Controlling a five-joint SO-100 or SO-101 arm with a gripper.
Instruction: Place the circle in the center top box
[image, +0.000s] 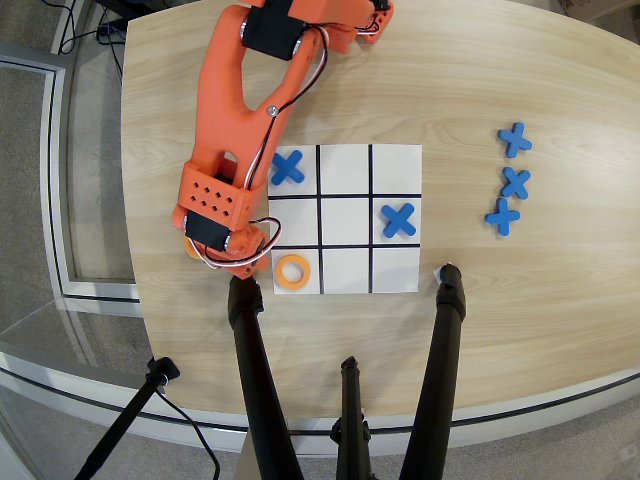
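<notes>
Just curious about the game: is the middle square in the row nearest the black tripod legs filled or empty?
Empty. That cell shows only white paper in the overhead view; the orange ring lies in the corner cell beside it.

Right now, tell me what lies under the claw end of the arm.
In the overhead view, an orange ring peeks out beside the arm's wrist, on the table left of the grid. The claw itself, and whatever else sits there, is covered.
</notes>
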